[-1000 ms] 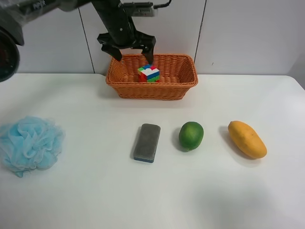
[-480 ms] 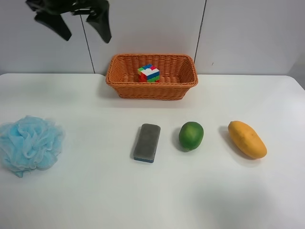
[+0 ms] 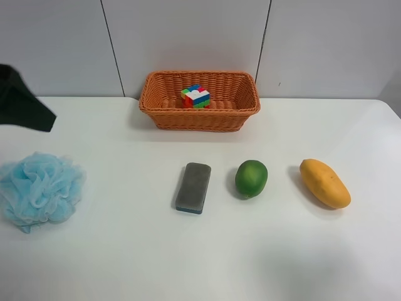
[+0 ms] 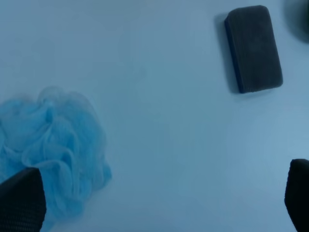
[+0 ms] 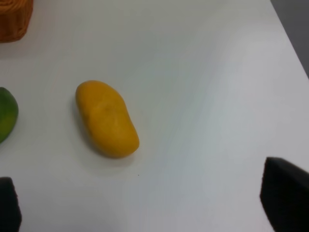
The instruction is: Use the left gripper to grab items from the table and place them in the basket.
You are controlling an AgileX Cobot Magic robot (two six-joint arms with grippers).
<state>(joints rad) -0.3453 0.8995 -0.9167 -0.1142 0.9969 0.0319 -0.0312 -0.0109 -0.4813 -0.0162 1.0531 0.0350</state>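
Left gripper [image 4: 154, 203]: I read its fingers [image 4: 21, 198] as released, spread wide with nothing between them; the two dark tips sit at the lower corners of the left wrist view. Below them I see the light-blue bath pouf [image 4: 50, 147] on the desk [image 4: 154, 121], partly under one tip, and the grey eraser block [image 4: 253, 47] well apart from it. In the exterior high view only a dark piece of this arm [image 3: 22, 100] shows, at the left edge above the pouf [image 3: 39, 188].

Items: the puzzle cube [image 3: 196, 96] lies inside the orange basket [image 3: 199, 118] at the upper centre of the frame. The eraser block [image 3: 193, 187], the green fruit [image 3: 251, 178] and the mango [image 3: 324, 182] lie in a row across the middle of the desk [image 3: 125, 251], apart from one another, none touching the basket.

Right gripper [image 5: 145, 212]: fingers [image 5: 285, 195] also released, tips far apart at the lower corners of the right wrist view, above bare desk near the mango [image 5: 107, 118]. The green fruit [image 5: 7, 112] and a basket corner [image 5: 14, 19] are cut off at that view's edge.
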